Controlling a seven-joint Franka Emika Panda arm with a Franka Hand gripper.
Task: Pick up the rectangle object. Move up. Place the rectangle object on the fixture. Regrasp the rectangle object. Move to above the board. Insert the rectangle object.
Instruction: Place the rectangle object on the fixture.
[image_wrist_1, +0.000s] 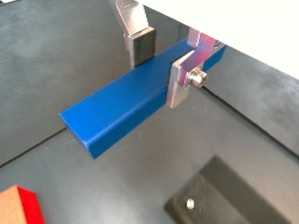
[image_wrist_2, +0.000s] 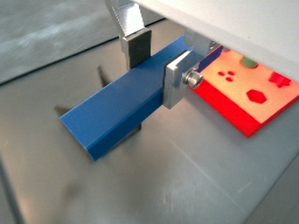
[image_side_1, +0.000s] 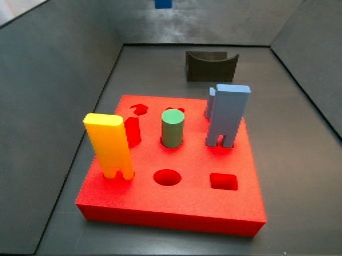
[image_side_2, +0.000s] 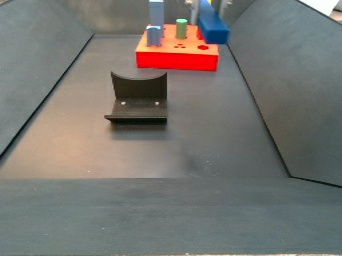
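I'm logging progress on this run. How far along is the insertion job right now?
Done: the rectangle object is picked up, clamped between the gripper fingers and lifted off the floor in both wrist views. In hand: carrying it up high. Left: the fixture stands empty, so placing, regrasping and inserting into the board remain; its open square hole is unfilled.

The gripper (image_wrist_1: 163, 61) hangs above the floor, its jaws closed on the sides of the bar (image_wrist_1: 122, 109), which lies level between them and juts out past them. In a wrist view the board (image_wrist_2: 251, 96) lies on the floor beyond the bar. In a side view the fixture (image_side_1: 211, 65) stands behind the board (image_side_1: 134, 205), apart from it. Standing in the board's holes are a two-legged block (image_side_1: 107, 145) at left, a cylinder (image_side_1: 173, 128) in the middle and another two-legged block (image_side_1: 227, 115) at right.
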